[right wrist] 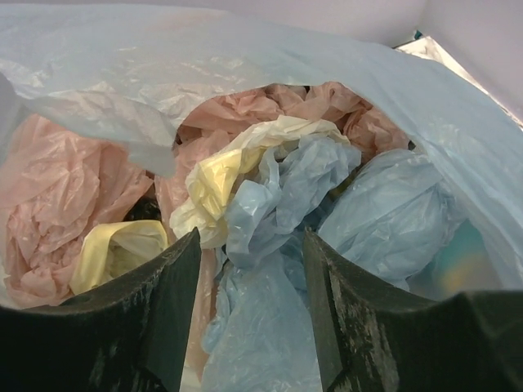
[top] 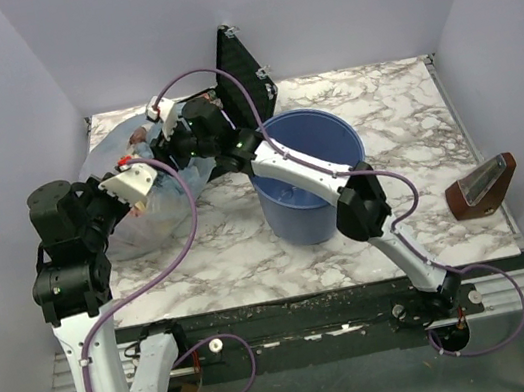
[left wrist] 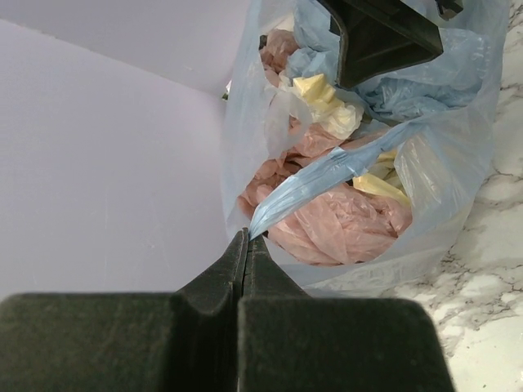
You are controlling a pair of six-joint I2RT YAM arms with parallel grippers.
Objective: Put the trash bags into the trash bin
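Currently, your trash bin [top: 297, 220] stands upright near the middle of the marbled counter [top: 399, 111]; your right arm crosses above its rim toward the far-left corner.

Left of the bin, just beside it, lies the stuffed bag [top: 147, 232]; it is clear-bluish film, bulging with crumpled pink, yellow and blue film.

Left hand [left wrist: 247, 241]: fingers pressed together, pinching the end of a film strip [left wrist: 327, 175]; the light-blue strip runs taut from the fingertips up across the stuffed bag's mouth.

Right hand [right wrist: 251, 238]: fingers spread, lowered into the stuffed bag's open mouth on the side toward the bin; you can see it from the left wrist as a black block at the bag's top.

Light-blue trash bag [right wrist: 278, 188]: crumpled, limp, inside the stuffed bag, left of the bin and not in it; part of it sits in the gap between the spread fingers of the right hand; you cannot tell whether either finger touches it.

Around that trash bag: a yellow wad just beside it, pink film behind and to one side, more pale-blue film on the other side.

Beyond the bin, a black case [top: 242, 72] stands tilted on edge at the back wall; well to the right of the bin, a brown wedge-shaped object [top: 482, 188] sits near the counter's edge.
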